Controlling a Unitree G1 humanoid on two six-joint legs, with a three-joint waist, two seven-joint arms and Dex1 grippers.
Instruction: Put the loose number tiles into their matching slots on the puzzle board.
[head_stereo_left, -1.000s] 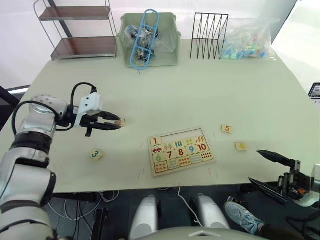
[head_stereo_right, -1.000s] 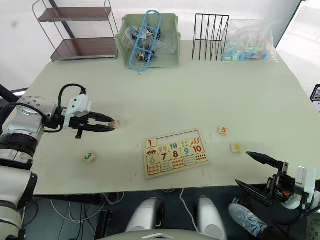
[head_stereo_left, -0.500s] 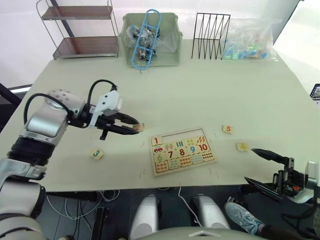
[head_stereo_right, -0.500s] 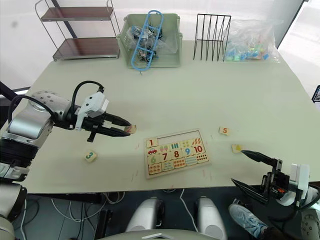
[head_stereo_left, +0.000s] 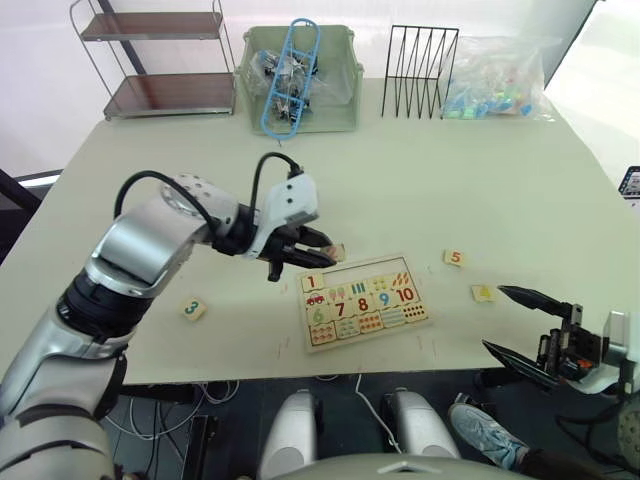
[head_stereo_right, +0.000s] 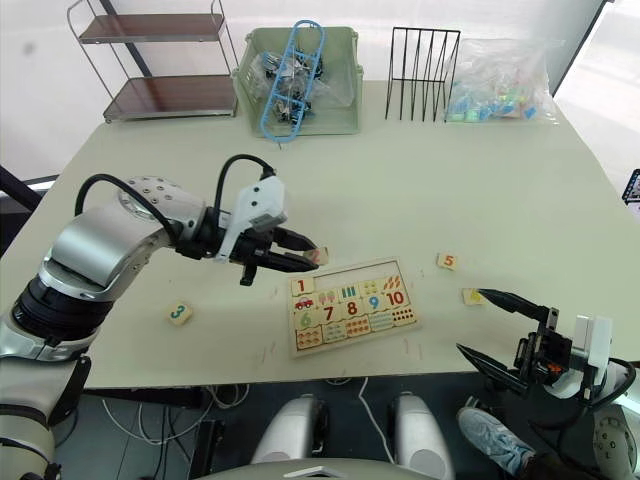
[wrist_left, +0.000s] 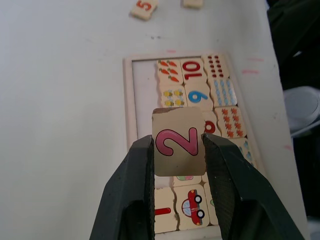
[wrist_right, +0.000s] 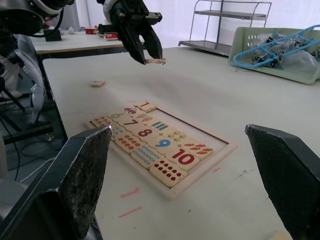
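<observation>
Head views: we see the left gripper (head_stereo_left: 330, 250) pinching the 2 tile (head_stereo_left: 337, 251) above the table (head_stereo_left: 480, 180), just off the upper left corner of the puzzle board (head_stereo_left: 363, 301). The board's top row holds the 1 tile (head_stereo_left: 313, 282) at its left end, with the remaining slots (head_stereo_left: 350, 273) bare beside it. The 3 tile (head_stereo_left: 194, 308) lies left of the board; the 5 tile (head_stereo_left: 455, 258) and the 4 tile (head_stereo_left: 483, 293) lie to its right. The right gripper (head_stereo_left: 512, 322) hangs spread wide off the near right table edge.

Left wrist view: we find the 2 tile squeezed between both black fingers (wrist_left: 131, 192), over the board.

Right wrist view: we note its two fingers (wrist_right: 82, 170) far apart, with the board between them on the table and the left gripper carrying the tile beyond.
</observation>
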